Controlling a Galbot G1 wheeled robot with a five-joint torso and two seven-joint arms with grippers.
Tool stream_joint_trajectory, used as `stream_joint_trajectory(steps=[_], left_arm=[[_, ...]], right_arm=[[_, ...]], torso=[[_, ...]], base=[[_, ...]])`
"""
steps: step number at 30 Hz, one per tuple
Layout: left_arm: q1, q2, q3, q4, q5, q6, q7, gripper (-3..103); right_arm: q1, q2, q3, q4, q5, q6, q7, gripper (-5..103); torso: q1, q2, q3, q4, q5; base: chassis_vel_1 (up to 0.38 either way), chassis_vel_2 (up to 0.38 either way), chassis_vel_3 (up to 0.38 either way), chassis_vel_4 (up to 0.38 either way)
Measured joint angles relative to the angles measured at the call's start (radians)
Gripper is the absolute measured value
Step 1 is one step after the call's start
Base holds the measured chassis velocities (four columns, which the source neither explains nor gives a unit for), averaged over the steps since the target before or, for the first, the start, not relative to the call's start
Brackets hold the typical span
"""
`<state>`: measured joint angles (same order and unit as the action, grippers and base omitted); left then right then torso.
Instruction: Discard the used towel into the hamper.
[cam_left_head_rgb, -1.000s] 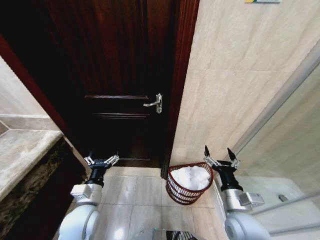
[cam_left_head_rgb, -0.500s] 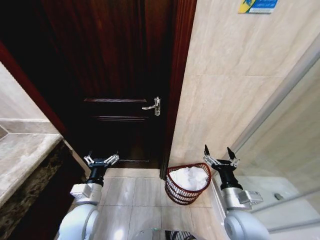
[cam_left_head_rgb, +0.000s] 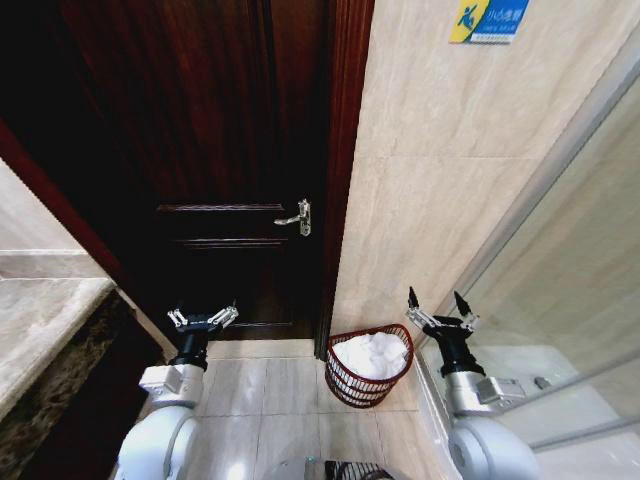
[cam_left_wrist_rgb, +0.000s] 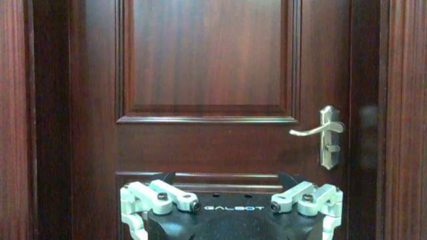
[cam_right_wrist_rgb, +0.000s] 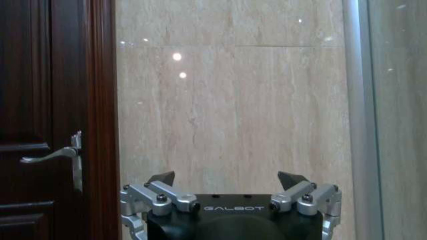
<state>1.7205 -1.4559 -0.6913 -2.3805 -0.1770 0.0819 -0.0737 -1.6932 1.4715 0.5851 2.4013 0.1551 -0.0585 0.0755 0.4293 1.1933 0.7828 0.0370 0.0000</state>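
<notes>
1. Bathroom scene: pale tiled floor (cam_left_head_rgb: 265, 385), beige marble wall (cam_left_head_rgb: 430, 220), a dark wooden door (cam_left_head_rgb: 230, 150) with one silver lever handle (cam_left_head_rgb: 297, 217), and a stone worktop (cam_left_head_rgb: 40, 320) off to the door's left.
2. One hamper (cam_left_head_rgb: 368, 366) stands on the floor at the foot of the wall, just right of the door frame, with a white towel (cam_left_head_rgb: 368, 354) bundled inside.
3. Right gripper (cam_left_head_rgb: 439, 316) hovers beside the hamper's right rim, clear of it, jaws spread wide and empty.
4. Left gripper (cam_left_head_rgb: 203, 319) hangs before the door, well left of the hamper, jaws parted too, holding nothing.
5. Count: two grippers, one hamper, one towel.
</notes>
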Motion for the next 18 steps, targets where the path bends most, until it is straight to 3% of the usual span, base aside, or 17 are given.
stream_joint_trajectory(steps=[18], left_arm=[[-0.004, 0.002, 0.002, 0.009, 0.002, 0.005, -0.005, 100]], right_arm=[[0.003, -0.003, -0.018, -0.001, -0.009, -0.001, 0.007, 100]], torso=[[0.046, 0.103, 0.056, 0.0, 0.0]], base=[[0.0, 0.0, 0.0, 0.0]])
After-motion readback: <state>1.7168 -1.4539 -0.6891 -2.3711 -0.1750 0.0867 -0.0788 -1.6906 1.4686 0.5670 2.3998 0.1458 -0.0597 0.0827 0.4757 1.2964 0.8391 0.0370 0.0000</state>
